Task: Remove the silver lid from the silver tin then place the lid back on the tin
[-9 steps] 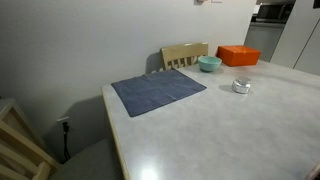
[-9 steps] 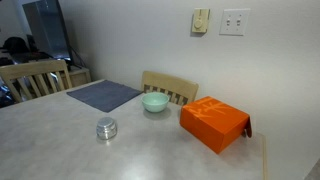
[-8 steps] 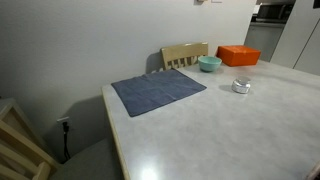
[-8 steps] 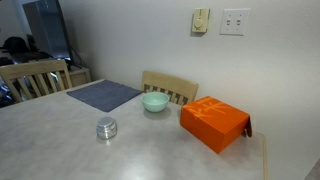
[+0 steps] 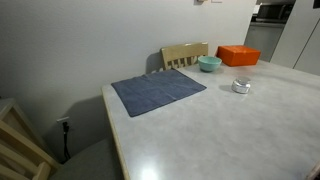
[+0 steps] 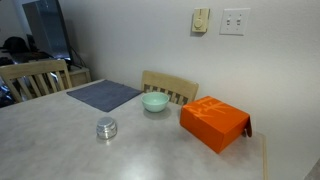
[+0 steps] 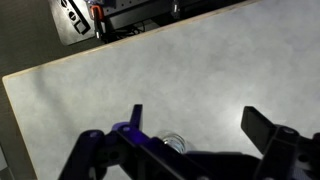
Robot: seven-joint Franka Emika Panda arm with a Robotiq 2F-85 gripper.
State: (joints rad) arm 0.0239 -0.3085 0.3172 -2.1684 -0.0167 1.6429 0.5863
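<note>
Seeing no change since earlier: lid sits on tin; claw hangs wide open, table below it.

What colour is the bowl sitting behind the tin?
Pale teal. The bowl shows best in an exterior view, just beyond the silver tin.

Silver lid on silver tin, table.

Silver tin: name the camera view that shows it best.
An exterior view: the silver tin stands near and unobstructed on the table. In an exterior view it is smaller and farther off. The wrist view shows the tin partly, between the gripper fingers.
</note>
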